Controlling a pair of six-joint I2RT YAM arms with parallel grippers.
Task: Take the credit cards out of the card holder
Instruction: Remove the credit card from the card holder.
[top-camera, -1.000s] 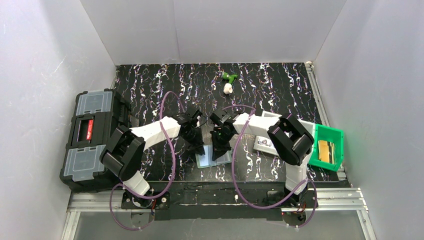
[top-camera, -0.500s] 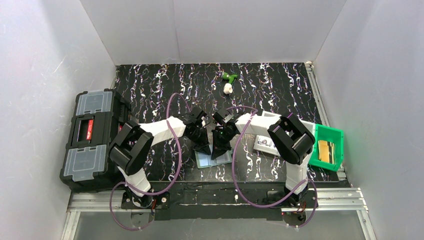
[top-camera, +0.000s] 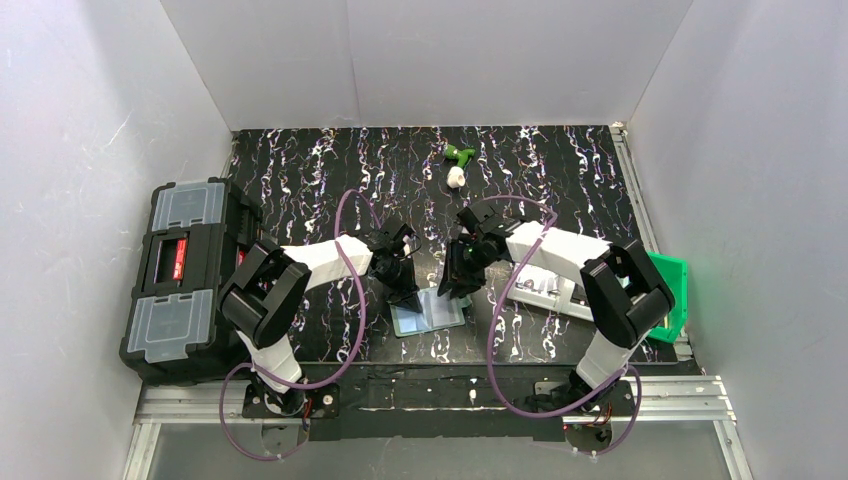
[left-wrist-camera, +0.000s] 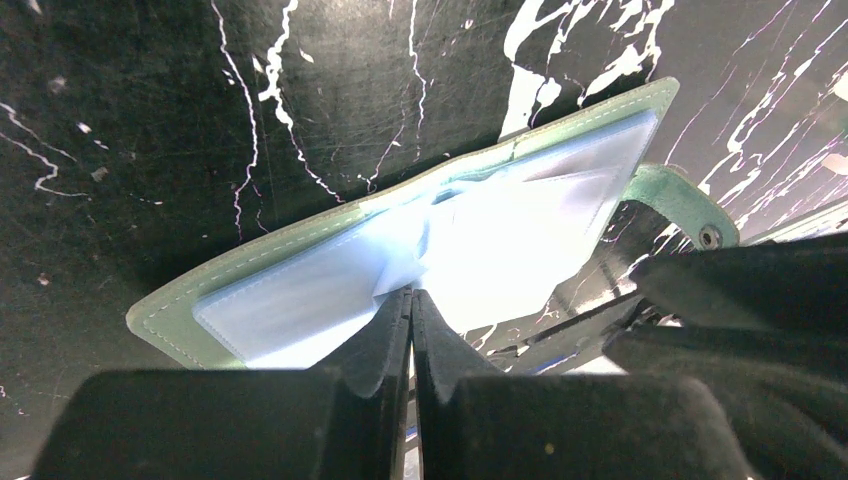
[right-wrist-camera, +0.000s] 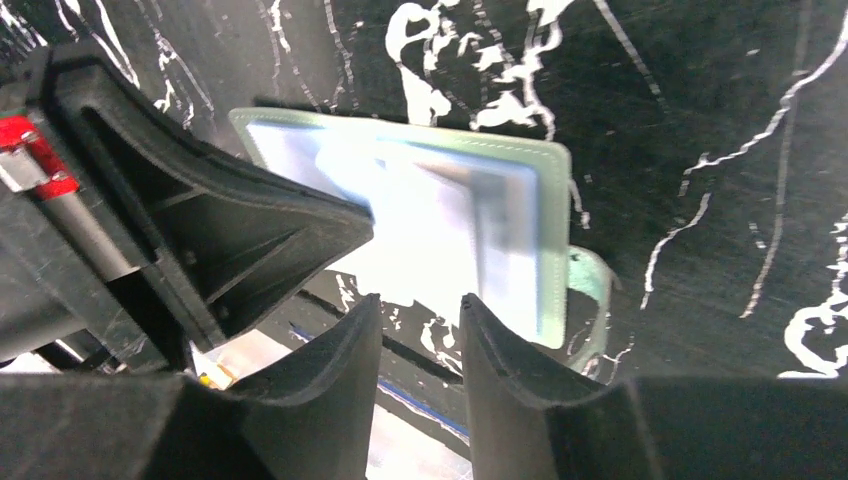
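As the clenched left gripper touches the open card holder's clear inner pocket, the parted right gripper hovers at its far-right corner.

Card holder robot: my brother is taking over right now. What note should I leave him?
Left hand: shut, tips at the clear inner pocket of the grey-green soft folding card holder; cannot tell if it pinches anything.
Right hand: open, empty, close to the holder's edge.
The holder lies unfolded on the black marbled table, between the two arms.
Done: holder opened.
Left: pull out the credit cards; none shows clear of the pockets yet.
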